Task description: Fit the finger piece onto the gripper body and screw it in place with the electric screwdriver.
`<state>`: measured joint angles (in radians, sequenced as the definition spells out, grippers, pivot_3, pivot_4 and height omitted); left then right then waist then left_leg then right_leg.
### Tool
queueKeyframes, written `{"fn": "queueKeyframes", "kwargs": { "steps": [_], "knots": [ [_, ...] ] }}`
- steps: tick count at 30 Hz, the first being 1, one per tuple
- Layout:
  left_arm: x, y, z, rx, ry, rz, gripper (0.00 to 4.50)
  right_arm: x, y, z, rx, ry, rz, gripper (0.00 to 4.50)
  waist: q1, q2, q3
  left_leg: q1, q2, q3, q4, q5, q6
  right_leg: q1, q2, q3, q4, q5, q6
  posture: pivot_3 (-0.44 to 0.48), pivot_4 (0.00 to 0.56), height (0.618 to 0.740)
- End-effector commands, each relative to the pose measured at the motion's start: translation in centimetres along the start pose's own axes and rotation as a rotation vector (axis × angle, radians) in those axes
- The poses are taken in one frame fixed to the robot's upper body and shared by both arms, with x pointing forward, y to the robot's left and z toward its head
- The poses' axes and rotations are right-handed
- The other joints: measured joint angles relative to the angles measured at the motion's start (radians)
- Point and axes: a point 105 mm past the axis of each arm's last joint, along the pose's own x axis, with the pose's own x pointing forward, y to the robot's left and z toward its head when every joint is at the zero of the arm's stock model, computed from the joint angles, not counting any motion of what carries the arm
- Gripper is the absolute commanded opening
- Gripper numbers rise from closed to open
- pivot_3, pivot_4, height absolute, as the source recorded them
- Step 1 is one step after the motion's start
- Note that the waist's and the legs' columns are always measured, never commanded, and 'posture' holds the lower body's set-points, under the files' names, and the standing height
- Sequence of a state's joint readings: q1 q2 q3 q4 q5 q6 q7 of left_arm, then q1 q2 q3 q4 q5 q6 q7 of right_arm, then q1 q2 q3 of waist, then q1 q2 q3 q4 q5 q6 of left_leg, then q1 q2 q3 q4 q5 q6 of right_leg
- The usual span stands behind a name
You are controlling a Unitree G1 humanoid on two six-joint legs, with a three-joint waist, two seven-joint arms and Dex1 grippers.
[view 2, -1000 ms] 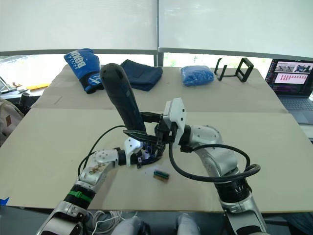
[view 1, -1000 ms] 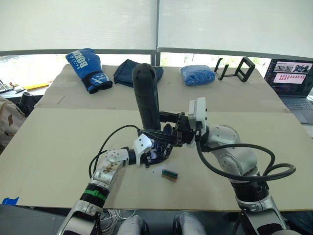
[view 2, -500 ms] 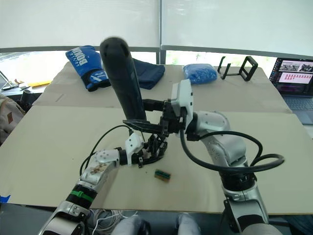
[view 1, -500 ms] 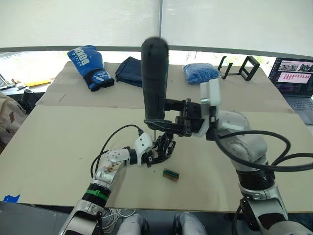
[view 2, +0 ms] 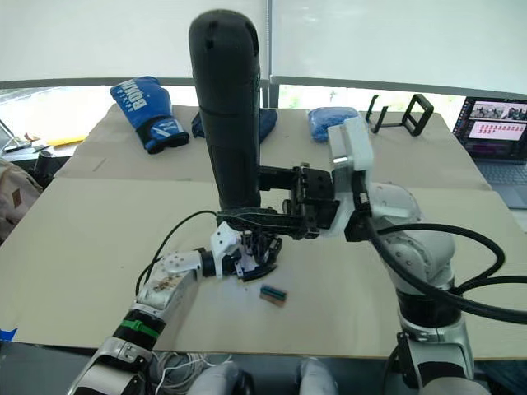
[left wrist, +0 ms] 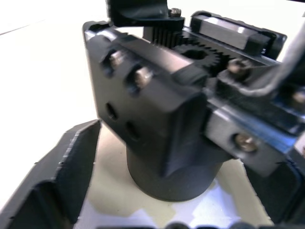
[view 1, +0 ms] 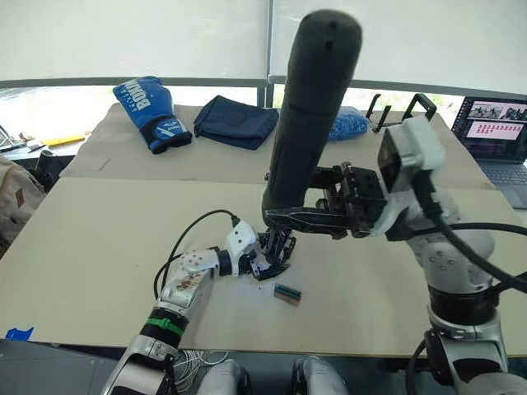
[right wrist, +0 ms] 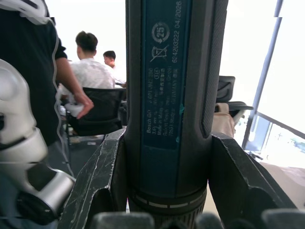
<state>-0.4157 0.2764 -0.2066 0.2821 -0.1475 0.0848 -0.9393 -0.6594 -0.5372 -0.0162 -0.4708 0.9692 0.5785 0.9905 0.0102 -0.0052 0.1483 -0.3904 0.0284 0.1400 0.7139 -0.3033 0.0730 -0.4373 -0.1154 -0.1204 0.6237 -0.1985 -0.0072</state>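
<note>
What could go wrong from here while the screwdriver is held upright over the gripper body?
The electric screwdriver is tall and gripped low by the right gripper, so it may tip or slide in the grip.

The left gripper is releasing the gripper body on the table; side push from the bit could shift it.

The left arm's cable loops close to the work and might snag.

Electric screwdriver [view 1: 309, 115] above gripper body [view 1: 274, 249]
</note>
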Motion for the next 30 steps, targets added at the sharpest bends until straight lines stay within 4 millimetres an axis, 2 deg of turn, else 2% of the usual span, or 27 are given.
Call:
{"fn": "queueKeyframes", "kwargs": {
  "steps": [1, 3, 7, 9, 11, 13, 15, 17, 19, 20, 22, 27, 30],
  "knots": [
    [-2.7, 0.9, -1.8, -0.032, 0.058, 0.055, 4.42, -0.7, 1.1, 3.6, -0.030, -0.027, 0.034, 1.94, -0.007, 0.000, 0.000, 0.000, 0.000, 0.000, 0.000, 0.000, 0.000, 0.000, 0.000, 0.000, 0.000, 0.000, 0.000, 0.000, 0.150, 0.740],
    [-3.9, 1.0, -1.8, -0.035, 0.053, 0.057, 4.42, -1.2, 0.9, 4.6, -0.007, -0.018, 0.018, 1.94, -0.015, 0.000, 0.001, 0.000, 0.001, 0.000, -0.001, 0.000, 0.000, -0.001, 0.000, 0.000, 0.000, 0.000, -0.001, 0.000, 0.150, 0.740],
    [-9.2, 0.9, -0.7, -0.029, -0.006, 0.015, 4.42, -5.2, -0.9, 6.1, 0.072, 0.182, -0.140, 1.94, -0.023, 0.000, 0.003, 0.000, 0.003, 0.000, -0.003, 0.000, -0.001, -0.003, 0.000, 0.000, 0.000, -0.001, -0.006, 0.000, 0.150, 0.740],
    [-11.4, 0.2, 0.3, -0.021, -0.045, -0.056, 4.42, -7.7, -1.3, 5.3, 0.197, 0.366, -0.244, 1.94, -0.022, 0.001, 0.004, 0.000, 0.004, 0.000, -0.004, 0.000, -0.001, -0.004, 0.000, 0.000, 0.000, -0.003, -0.008, 0.000, 0.150, 0.740],
    [-13.2, -0.2, 1.1, -0.027, -0.066, -0.104, 4.42, -11.3, -1.5, 3.1, 0.357, 0.691, -0.449, 1.94, -0.016, 0.006, 0.007, -0.003, 0.004, 0.000, -0.004, 0.000, -0.001, -0.006, -0.001, 0.000, 0.000, -0.003, -0.009, 0.000, 0.150, 0.740],
    [-14.4, 0.1, 2.7, -0.041, -0.098, -0.098, 4.42, -13.3, -1.2, 2.2, 0.457, 0.828, -0.516, 1.94, -0.007, 0.006, 0.007, -0.010, 0.003, 0.000, -0.004, 0.000, -0.002, -0.016, -0.003, 0.000, 0.001, -0.004, -0.011, 0.000, 0.150, 0.740],
    [-15.2, 0.1, 4.5, -0.052, -0.137, -0.100, 4.42, -14.2, -1.0, 1.9, 0.539, 0.856, -0.534, 1.94, -0.006, 0.003, 0.008, -0.015, 0.004, -0.001, -0.003, 0.003, -0.006, -0.020, -0.002, 0.000, 0.000, -0.004, -0.011, 0.000, 0.150, 0.740],
    [-15.6, -0.4, 5.5, -0.048, -0.147, -0.126, 4.42, -15.6, -0.9, 1.2, 0.600, 0.926, -0.582, 1.94, -0.008, 0.005, 0.010, -0.017, 0.003, 0.000, -0.002, 0.003, -0.005, -0.021, -0.003, 0.001, 0.000, -0.003, -0.009, 0.000, 0.150, 0.740],
    [-16.1, -1.1, 5.7, -0.007, -0.119, -0.161, 4.42, -17.8, -0.9, -0.1, 0.637, 1.037, -0.654, 1.94, -0.010, 0.006, 0.010, -0.017, 0.003, 0.001, -0.002, 0.002, -0.005, -0.021, -0.002, 0.001, 0.000, -0.003, -0.007, 0.000, 0.150, 0.740],
    [-16.5, -0.8, 5.5, 0.024, -0.101, -0.147, 4.42, -20.3, -1.1, -1.7, 0.655, 1.143, -0.729, 1.94, -0.010, 0.006, 0.010, -0.017, 0.003, 0.001, -0.002, 0.002, -0.005, -0.021, -0.002, 0.001, 0.000, -0.003, -0.007, 0.000, 0.150, 0.740],
    [-16.9, 0.0, 5.4, 0.064, -0.094, -0.110, 4.42, -23.5, -1.2, -3.7, 0.693, 1.263, -0.824, 1.94, -0.011, 0.005, 0.010, -0.016, 0.003, 0.003, -0.002, 0.002, -0.005, -0.020, 0.000, 0.000, 0.000, -0.004, -0.006, 0.000, 0.150, 0.740],
    [-16.9, 0.8, 6.3, 0.115, -0.134, -0.078, 4.42, -28.0, -2.3, -6.9, 0.738, 1.381, -0.924, 1.94, -0.011, 0.005, 0.011, -0.017, 0.002, 0.008, 0.000, 0.003, -0.005, -0.021, 0.003, -0.002, 0.001, -0.003, -0.004, 0.000, 0.150, 0.740],
    [-16.7, 0.8, 6.5, 0.129, -0.138, -0.075, 4.42, -30.3, -2.8, -8.2, 0.734, 1.435, -0.961, 1.94, -0.016, 0.005, 0.011, -0.016, 0.002, 0.009, 0.000, 0.004, -0.006, -0.021, 0.005, -0.001, 0.003, -0.003, -0.004, 0.000, 0.150, 0.740]
  ]
}}
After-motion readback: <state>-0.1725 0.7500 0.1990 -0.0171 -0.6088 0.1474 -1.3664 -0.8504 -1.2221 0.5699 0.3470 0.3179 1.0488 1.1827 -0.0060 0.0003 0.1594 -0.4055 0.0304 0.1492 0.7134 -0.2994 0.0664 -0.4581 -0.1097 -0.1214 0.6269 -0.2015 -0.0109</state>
